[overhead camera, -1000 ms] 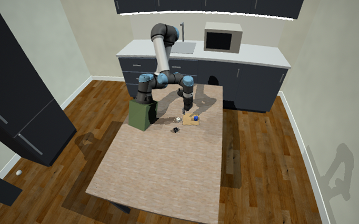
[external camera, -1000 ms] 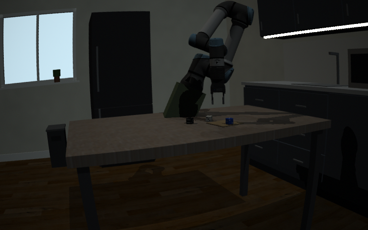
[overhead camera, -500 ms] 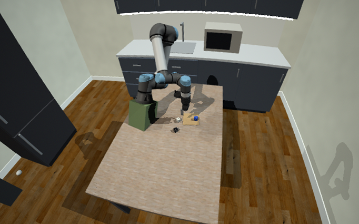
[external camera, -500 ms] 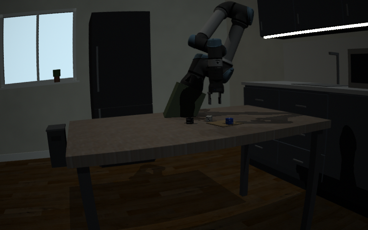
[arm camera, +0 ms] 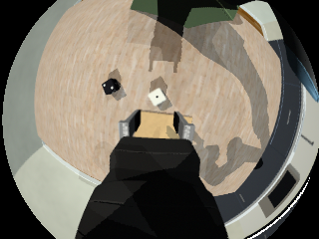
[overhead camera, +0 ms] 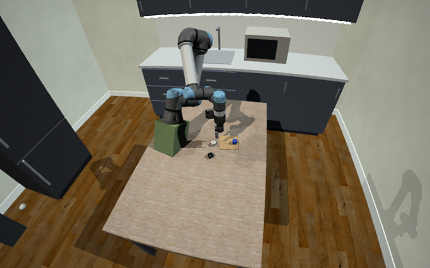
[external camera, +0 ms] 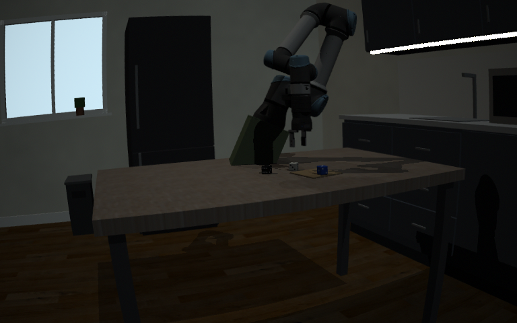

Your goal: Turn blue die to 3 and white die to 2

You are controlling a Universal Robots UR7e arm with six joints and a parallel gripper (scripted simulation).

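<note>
My gripper (overhead camera: 217, 134) (external camera: 297, 143) (arm camera: 157, 117) is open and empty, well above the table. The tan mat (overhead camera: 228, 147) (external camera: 305, 173) (arm camera: 150, 131) lies flat; part of it shows between the fingers in the wrist view. The white die (overhead camera: 214, 143) (external camera: 293, 166) (arm camera: 157, 97) lies on the table beside the mat, off it, with a single pip on top. The blue die (overhead camera: 234, 141) (external camera: 322, 170) sits on the mat near its right side; the gripper hides it in the wrist view. Its top number is too small to read.
The black die (overhead camera: 210, 155) (external camera: 266, 169) (arm camera: 111, 87) lies on the wooden table (overhead camera: 191, 198) (external camera: 171, 190), off the mat and apart from the white die. The green robot base (overhead camera: 167, 139) (external camera: 244, 146) stands left of the dice in the top view.
</note>
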